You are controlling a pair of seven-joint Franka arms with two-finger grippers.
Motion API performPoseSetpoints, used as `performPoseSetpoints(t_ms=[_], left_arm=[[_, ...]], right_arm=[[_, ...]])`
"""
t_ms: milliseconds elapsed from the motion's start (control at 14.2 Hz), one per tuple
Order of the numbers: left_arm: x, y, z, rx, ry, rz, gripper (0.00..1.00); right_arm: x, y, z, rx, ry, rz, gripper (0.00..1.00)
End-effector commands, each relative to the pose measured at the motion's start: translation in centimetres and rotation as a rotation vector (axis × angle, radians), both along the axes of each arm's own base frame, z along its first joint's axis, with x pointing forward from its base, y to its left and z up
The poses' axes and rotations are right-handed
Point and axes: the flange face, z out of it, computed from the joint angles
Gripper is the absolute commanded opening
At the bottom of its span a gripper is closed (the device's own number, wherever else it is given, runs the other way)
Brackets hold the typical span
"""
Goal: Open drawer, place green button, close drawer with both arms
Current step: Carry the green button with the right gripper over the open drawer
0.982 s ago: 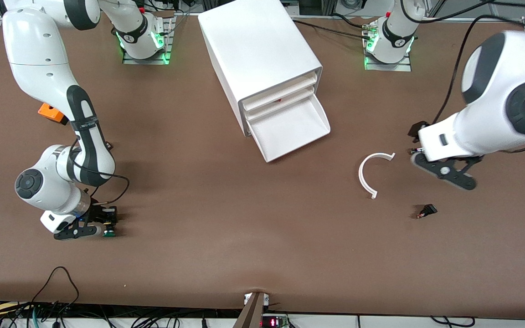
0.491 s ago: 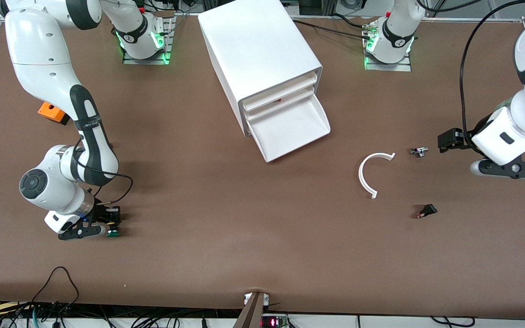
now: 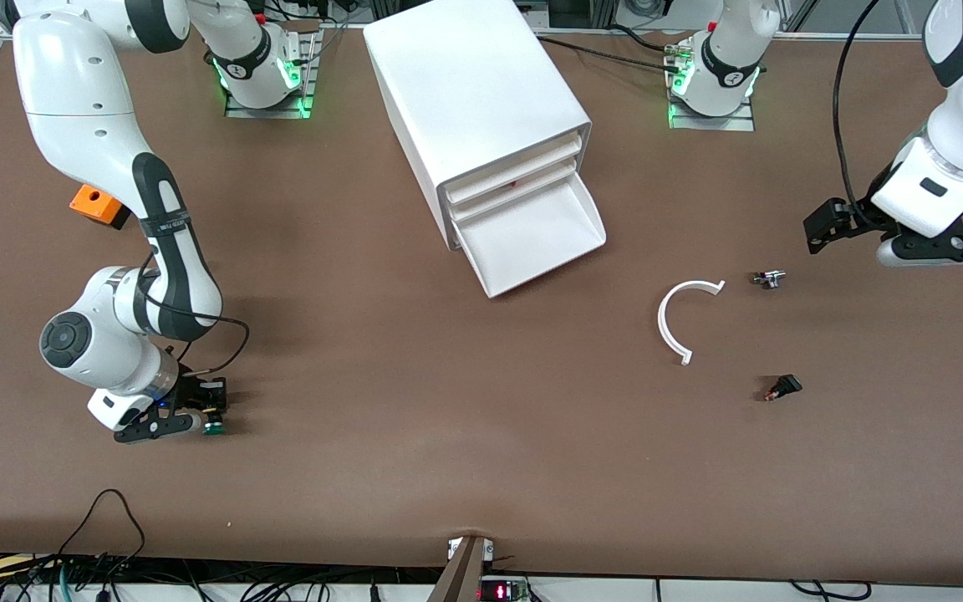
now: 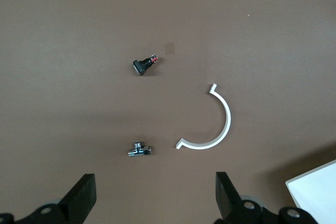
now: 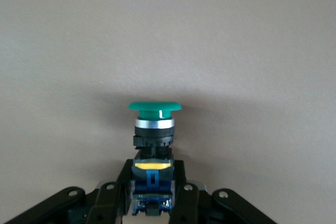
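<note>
The drawer [image 3: 532, 238] is the lowest of the white cabinet [image 3: 481, 100] and stands pulled open and empty. My right gripper [image 3: 196, 420] is low over the table near the right arm's end and is shut on the button [image 3: 214, 429]. In the right wrist view the fingers [image 5: 185, 198] clamp the button's blue rear block [image 5: 152, 184], and the green cap [image 5: 155, 108] points away from the gripper [image 5: 152, 195]. My left gripper [image 3: 945, 249] is up in the air near the left arm's end. In the left wrist view it [image 4: 155, 203] is open and empty.
A white C-shaped piece [image 3: 682, 322], a small metal part [image 3: 768, 278] and a small black oblong piece [image 3: 782, 387] lie between the drawer and the left arm's end. They show in the left wrist view too [image 4: 210, 124]. An orange cube [image 3: 97, 205] sits by the right arm.
The left gripper has moved from over the small metal part toward the left arm's end of the table and risen. The right gripper has shifted slightly with the button.
</note>
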Motion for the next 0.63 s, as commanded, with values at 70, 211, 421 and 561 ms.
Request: performPoseSetpoints(t_ms=[70, 211, 421, 561], left_arm=[[-0.5, 0.0, 0.2, -0.012, -0.002, -0.077, 1.00], [-0.7, -0.3, 0.3, -0.012, 0.005, -0.083, 1.00], [-0.7, -0.8, 1.2, -0.012, -0.002, -0.089, 1.00], [-0.8, -0.8, 1.2, -0.010, 0.016, -0.084, 1.00]], right_arm=[[0.2, 3.2, 4.2, 0.013, -0.036, 0.059, 0.31], [0.2, 5.0, 6.9, 0.020, -0.050, 0.087, 0.31], [-0.3, 8.7, 9.9, 0.032, -0.064, 0.154, 0.30], [-0.8, 11.9, 11.4, 0.035, -0.084, 0.200, 0.30]])
